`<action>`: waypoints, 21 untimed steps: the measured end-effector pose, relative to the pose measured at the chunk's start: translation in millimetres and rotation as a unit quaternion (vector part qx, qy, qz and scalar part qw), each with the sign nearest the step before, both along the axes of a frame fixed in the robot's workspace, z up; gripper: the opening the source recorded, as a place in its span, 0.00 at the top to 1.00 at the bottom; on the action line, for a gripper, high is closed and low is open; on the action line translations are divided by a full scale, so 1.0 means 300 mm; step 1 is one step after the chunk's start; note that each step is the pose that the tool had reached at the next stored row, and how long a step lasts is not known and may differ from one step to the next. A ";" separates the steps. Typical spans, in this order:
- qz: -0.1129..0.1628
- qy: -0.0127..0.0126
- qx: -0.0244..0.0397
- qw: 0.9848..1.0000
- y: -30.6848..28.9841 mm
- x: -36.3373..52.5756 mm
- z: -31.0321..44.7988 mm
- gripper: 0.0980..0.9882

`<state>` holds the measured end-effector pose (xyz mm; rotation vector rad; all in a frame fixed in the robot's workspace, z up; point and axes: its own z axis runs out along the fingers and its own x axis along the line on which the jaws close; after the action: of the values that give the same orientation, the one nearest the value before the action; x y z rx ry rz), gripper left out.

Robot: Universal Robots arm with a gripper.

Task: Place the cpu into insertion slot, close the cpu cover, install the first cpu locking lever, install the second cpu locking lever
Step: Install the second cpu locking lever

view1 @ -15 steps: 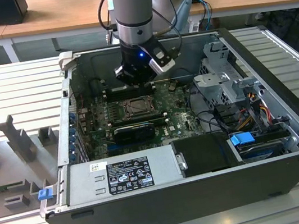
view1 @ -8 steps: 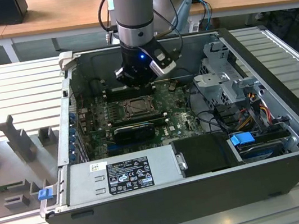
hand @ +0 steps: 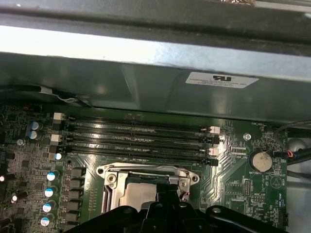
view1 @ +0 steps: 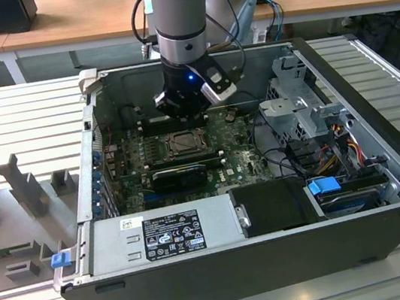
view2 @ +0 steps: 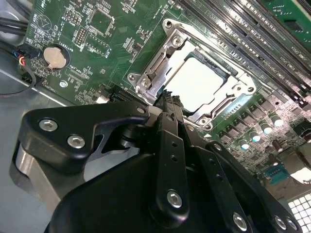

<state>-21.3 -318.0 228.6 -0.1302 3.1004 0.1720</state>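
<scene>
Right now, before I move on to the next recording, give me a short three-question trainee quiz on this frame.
1. True or false: the cpu already lies in the insertion slot, with the cpu cover framing it.
2. Which is the gripper nearest to? A) the coin cell battery B) the socket's edge C) the power supply
3. Fill in: in the first wrist view, the long black memory slots run between the socket and the case's ______ wall.

Key: 1 true; 2 B; 3 metal
</scene>
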 end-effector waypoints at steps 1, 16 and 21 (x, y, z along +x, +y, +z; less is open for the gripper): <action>0.000 0.000 0.000 1.000 -0.001 0.000 0.000 0.99; 0.000 0.000 0.000 1.000 -0.021 0.000 0.000 0.99; 0.000 0.000 0.000 1.000 -0.026 0.000 0.000 0.99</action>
<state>-21.3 -325.9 228.6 -0.1302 3.1003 0.1720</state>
